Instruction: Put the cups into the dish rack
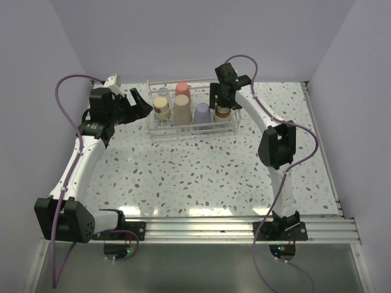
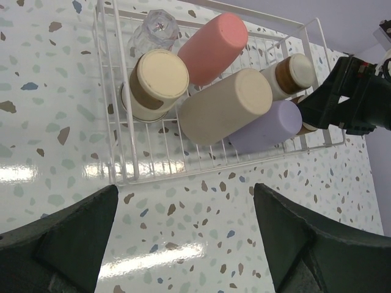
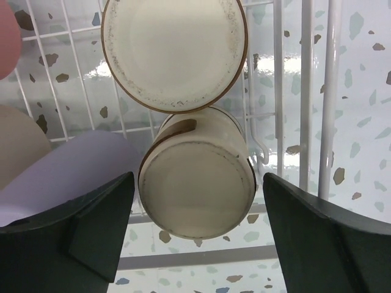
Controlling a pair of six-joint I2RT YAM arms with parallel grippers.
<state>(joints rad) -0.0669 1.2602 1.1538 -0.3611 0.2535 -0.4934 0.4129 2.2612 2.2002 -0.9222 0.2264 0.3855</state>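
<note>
The dish rack (image 1: 190,129) stands at the back middle of the table. In it sit a clear cup (image 2: 153,32), a coral-red cup (image 2: 214,46), a beige cup (image 2: 229,104), a lavender cup (image 2: 269,125) and a cream cup (image 2: 157,82) with a tan band. At the rack's right end two more cream-and-brown cups stand upside down, one (image 3: 174,52) farther in and one (image 3: 197,186) between the fingers (image 3: 101,226) of my right gripper (image 3: 197,207). That gripper is open, with a gap on each side of the cup. My left gripper (image 2: 186,226) hangs open over bare table, left of the rack.
The rack's white wire side (image 3: 305,91) runs just right of the cup under my right gripper. Purple walls close the table at the back and both sides. A metal rail (image 1: 232,227) carrying the arm bases runs along the near edge.
</note>
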